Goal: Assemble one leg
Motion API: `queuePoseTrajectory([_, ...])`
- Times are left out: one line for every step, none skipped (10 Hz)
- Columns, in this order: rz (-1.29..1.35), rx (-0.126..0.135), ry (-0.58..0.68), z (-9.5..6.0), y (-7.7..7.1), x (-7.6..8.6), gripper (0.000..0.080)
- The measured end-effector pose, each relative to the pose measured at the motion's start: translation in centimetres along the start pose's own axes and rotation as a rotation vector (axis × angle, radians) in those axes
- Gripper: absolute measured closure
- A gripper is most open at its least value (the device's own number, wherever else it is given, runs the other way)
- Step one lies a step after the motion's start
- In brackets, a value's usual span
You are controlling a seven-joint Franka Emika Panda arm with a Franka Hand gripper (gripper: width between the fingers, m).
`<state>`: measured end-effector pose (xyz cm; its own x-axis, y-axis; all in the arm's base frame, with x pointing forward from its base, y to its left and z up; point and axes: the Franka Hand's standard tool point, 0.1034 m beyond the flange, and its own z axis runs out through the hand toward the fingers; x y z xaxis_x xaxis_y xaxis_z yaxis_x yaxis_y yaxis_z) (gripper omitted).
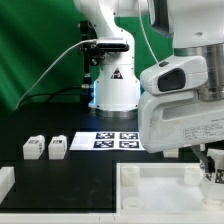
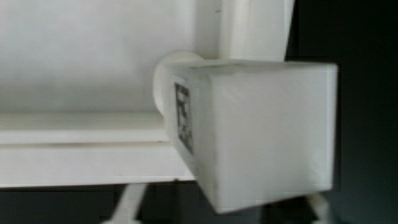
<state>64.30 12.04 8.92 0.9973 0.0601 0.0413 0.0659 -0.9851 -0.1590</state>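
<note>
Wrist view: shows the leg (image 2: 258,130) pressed end-on against the white body (image 2: 89,70), at its corner, presumably to seat its peg. Cannot tell whether gripped or freed. Exterior view: puts the gripper (image 1: 212,172) near, at the exterior view's right; spare legs (image 1: 33,148) (image 1: 57,148) at its left.

The leg (image 2: 267,130) looks smooth matt white plastic, as does the tray-like body (image 2: 89,60); tabletop (image 1: 70,185) matt black.

Exterior view: bright, even light; white arm (image 1: 185,100) nearly blown out against the black table (image 1: 60,172). Low-res, soft. Wrist view: dimmer, greyish, close-up leg (image 2: 267,130) badly out of focus, soft shadows.
</note>
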Motion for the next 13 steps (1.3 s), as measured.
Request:
queuePoseTrajectory([0.004,0.0,0.0,-0.2,-0.1,0.0,0.0298])
queuePoseTrajectory([0.003,0.0,0.001,-0.5,-0.2,0.0,0.0298])
queuePoseTrajectory([0.004,0.001,-0.013,-0.5,-0.2,-0.3,0.0178])
queuePoseTrajectory([0.006,0.001,-0.025,-0.1,-0.1,-0.7,0.0178])
queuePoseTrajectory([0.007,0.0,-0.03,0.4,-0.1,-1.1,0.0158])
queuePoseTrajectory([0.006,-0.002,-0.029,0.9,-0.1,-1.7,0.0152])
queuePoseTrajectory([0.003,-0.006,-0.021,1.7,-0.4,-2.4,0.0152])
queuePoseTrajectory([0.002,-0.007,-0.025,1.9,-0.4,-2.8,0.015])
queuePoseTrajectory([0.003,-0.008,-0.023,1.8,-0.3,-2.7,0.015])
queuePoseTrajectory([0.003,-0.008,-0.024,1.9,-0.3,-2.8,0.0153])
queuePoseTrajectory([0.003,-0.008,-0.024,1.9,-0.3,-2.8,0.0269])
queuePoseTrajectory([0.003,-0.008,-0.025,1.9,-0.3,-2.8,0.0412])
queuePoseTrajectory([0.006,-0.014,-0.024,1.9,0.2,-2.7,0.0412])
